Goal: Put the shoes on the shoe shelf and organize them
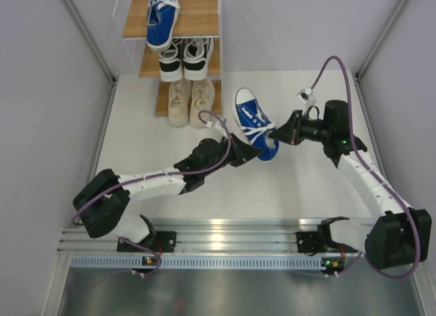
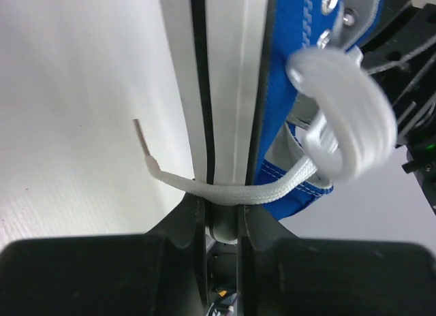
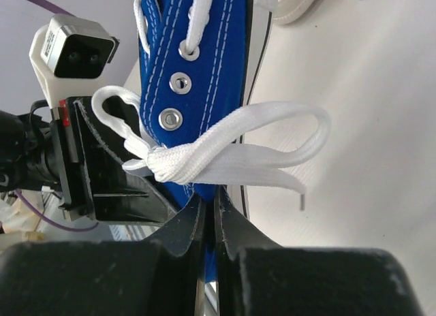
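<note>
A blue sneaker (image 1: 253,118) with white laces and sole is held up above the white table in front of the shoe shelf (image 1: 201,21). My left gripper (image 1: 251,154) is shut on its heel: the white sole edge (image 2: 221,98) sits between the jaws. My right gripper (image 1: 274,134) is shut on the shoe's blue side wall (image 3: 178,64) near the eyelets. The other blue sneaker (image 1: 162,18) stands on the top board. The black-and-white pair (image 1: 184,58) is on the middle board, the beige pair (image 1: 191,102) on the lowest.
White walls close in the table on the left, right and back. A metal rail (image 1: 225,238) runs along the near edge by the arm bases. A purple cable (image 1: 337,64) loops above the right arm.
</note>
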